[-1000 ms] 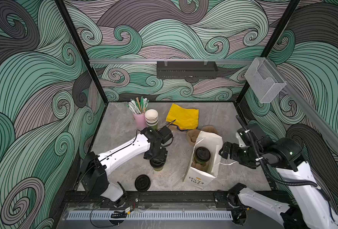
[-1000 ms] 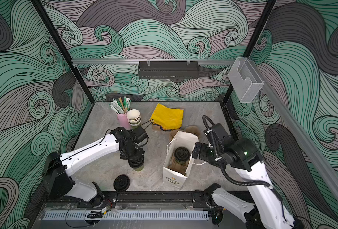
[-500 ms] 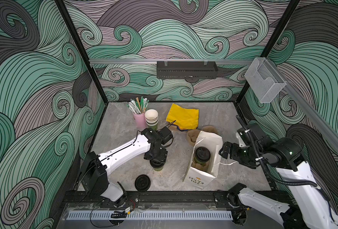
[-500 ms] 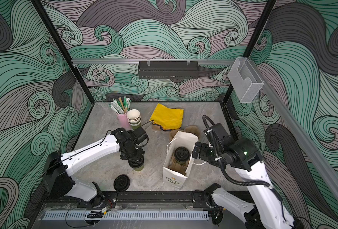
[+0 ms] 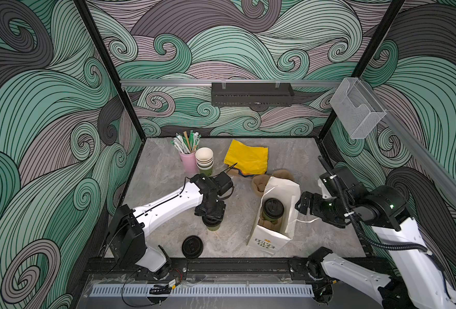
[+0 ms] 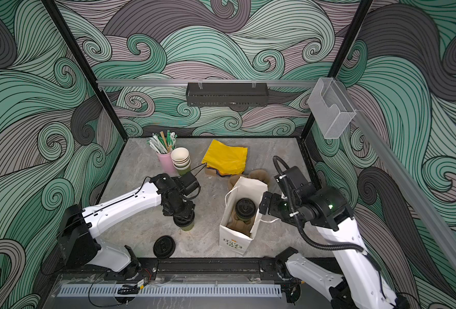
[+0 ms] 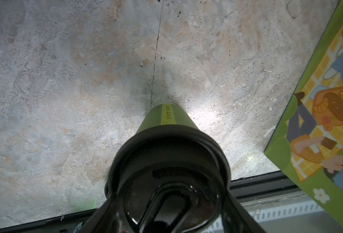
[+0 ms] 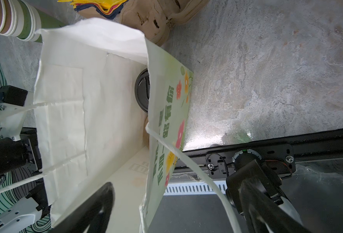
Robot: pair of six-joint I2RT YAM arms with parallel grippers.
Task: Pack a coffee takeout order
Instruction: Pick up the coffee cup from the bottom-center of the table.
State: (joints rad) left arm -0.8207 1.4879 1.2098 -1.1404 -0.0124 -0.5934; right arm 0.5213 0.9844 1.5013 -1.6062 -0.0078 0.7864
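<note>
An olive-green cup (image 5: 213,227) with a black lid (image 7: 169,153) stands on the table left of the bag. My left gripper (image 5: 211,216) comes down on it from above, and its fingers (image 7: 245,209) are closing on both sides of the lid rim. A white paper bag (image 5: 268,240) stands open with a second lidded cup (image 5: 272,208) inside, seated in a brown carrier. My right gripper (image 5: 303,204) is open across the bag's right wall (image 8: 166,121), one finger inside and one outside. Yellow napkins (image 5: 248,157) lie at the back.
A loose black lid (image 5: 192,246) lies near the front edge. A stack of empty cups (image 5: 204,159) and a pink cup of straws (image 5: 188,160) stand at the back left. A brown carrier (image 5: 261,182) lies behind the bag. The bag's handle (image 8: 196,171) loops between my right fingers.
</note>
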